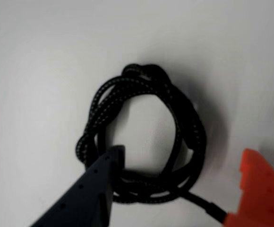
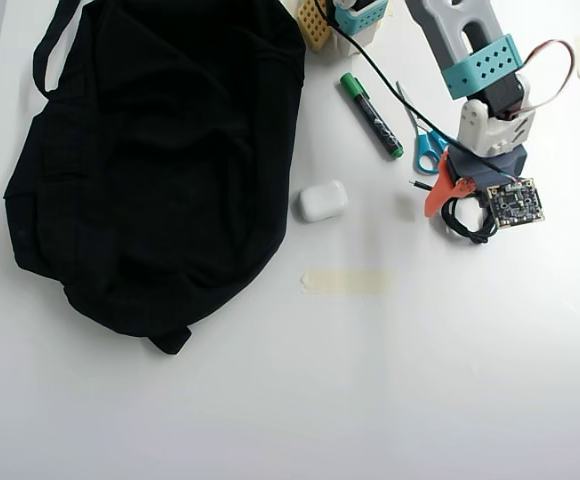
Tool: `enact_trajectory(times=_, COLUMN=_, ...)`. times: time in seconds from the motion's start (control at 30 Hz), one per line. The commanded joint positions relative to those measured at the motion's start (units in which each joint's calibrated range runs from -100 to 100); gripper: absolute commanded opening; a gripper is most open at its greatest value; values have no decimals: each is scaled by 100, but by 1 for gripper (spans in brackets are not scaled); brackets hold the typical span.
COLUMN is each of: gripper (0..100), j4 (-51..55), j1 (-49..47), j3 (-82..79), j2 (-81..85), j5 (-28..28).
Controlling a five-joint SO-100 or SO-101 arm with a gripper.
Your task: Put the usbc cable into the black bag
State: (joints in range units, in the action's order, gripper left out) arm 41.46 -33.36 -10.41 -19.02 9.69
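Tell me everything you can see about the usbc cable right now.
The usbc cable is a thin black cord with a braided, finely speckled sheath, wound into a loose round loop bundle, with a knot-like wrap at the top in the wrist view. It lies flat on the white table, with a straight end running off at the lower right. The gripper is open around its lower part, dark finger inside the loop, orange finger outside. The overhead view mostly hides it under the gripper.

marker (image 2: 372,115) | scissors (image 2: 423,140) | white earbud case (image 2: 322,200) | tape strip (image 2: 347,281)
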Motion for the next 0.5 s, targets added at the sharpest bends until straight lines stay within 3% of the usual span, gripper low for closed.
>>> enact_trajectory(times=0.0, gripper=32, j4=-89, j1=-22, j3=403, j2=-123, j5=-36)
enact_trajectory(times=0.47, gripper=31, j4=-89, j1=-127, j3=673, j2=-837, j5=-41)
